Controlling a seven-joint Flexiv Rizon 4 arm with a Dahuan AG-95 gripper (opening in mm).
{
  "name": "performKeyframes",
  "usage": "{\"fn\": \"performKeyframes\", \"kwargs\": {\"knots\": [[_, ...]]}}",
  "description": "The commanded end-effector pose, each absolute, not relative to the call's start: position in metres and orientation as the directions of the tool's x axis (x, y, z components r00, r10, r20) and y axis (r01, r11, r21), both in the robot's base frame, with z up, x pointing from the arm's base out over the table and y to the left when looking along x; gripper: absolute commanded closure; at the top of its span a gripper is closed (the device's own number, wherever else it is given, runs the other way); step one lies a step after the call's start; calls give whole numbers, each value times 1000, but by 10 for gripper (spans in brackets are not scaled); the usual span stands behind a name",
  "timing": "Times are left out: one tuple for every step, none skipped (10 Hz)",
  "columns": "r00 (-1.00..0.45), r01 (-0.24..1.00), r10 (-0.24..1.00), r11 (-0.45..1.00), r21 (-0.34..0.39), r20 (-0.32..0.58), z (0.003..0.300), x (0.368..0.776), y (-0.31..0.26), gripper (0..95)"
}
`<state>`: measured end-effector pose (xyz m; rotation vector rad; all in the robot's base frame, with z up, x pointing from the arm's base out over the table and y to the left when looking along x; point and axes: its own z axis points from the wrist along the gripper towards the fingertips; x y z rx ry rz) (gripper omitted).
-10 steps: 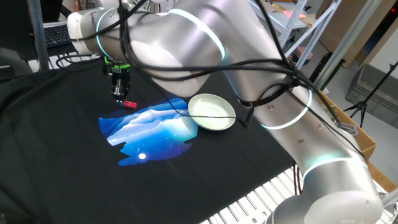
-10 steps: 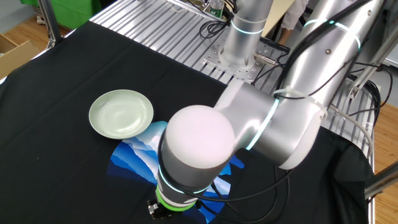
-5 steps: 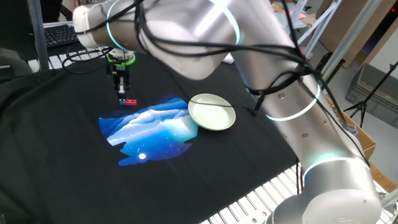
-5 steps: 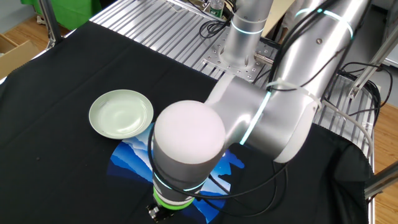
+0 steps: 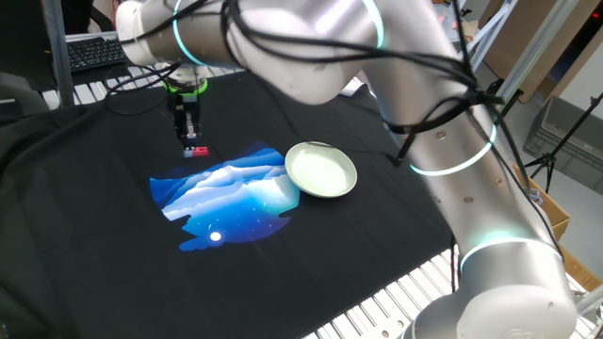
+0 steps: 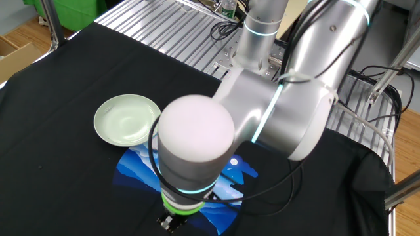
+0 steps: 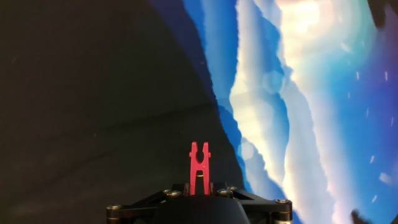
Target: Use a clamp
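Note:
The clamp [image 5: 196, 151] is a tiny red plastic clip held in my gripper [image 5: 192, 141], which hangs over the black cloth just behind the blue print [image 5: 226, 196]. In the hand view the clamp [image 7: 199, 167] sticks out straight ahead between my fingers, its forked tip pointing at the dark cloth beside the edge of the blue print [image 7: 292, 106]. My gripper [image 7: 199, 186] is shut on it. The pale green plate [image 5: 321, 169] lies to the right of the print. In the other fixed view my arm hides the clamp; the plate [image 6: 128, 119] shows at the left.
A black cloth [image 5: 94, 254] covers the table. A keyboard [image 5: 89, 52] lies at the back left. Ribbed metal table surface [image 6: 170, 29] and the arm's base [image 6: 252, 56] are behind the cloth. Cables hang along the arm.
My gripper with the red clamp has shifted slightly up and away, staying over the cloth behind the print. The arm's elbow has swung.

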<state>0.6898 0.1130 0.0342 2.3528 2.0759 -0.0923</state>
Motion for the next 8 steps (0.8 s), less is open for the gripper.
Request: {"fn": "performKeyframes", "kwargs": {"knots": [[-138, 989, 990, 137, -48, -18, 49, 672, 107, 950], [-196, 980, 981, 195, -50, -10, 51, 667, 103, 950], [-229, 972, 974, 228, -56, 4, 53, 664, 101, 950], [-296, 953, 954, 298, -61, 40, 56, 657, 96, 950], [-345, 936, 937, 347, -58, 51, 57, 651, 91, 950], [-383, 921, 922, 386, -55, 56, 59, 644, 87, 950], [-396, 916, 916, 399, -43, 68, 61, 638, 81, 950], [-412, 909, 908, 415, -40, 71, 64, 634, 76, 950]]}}
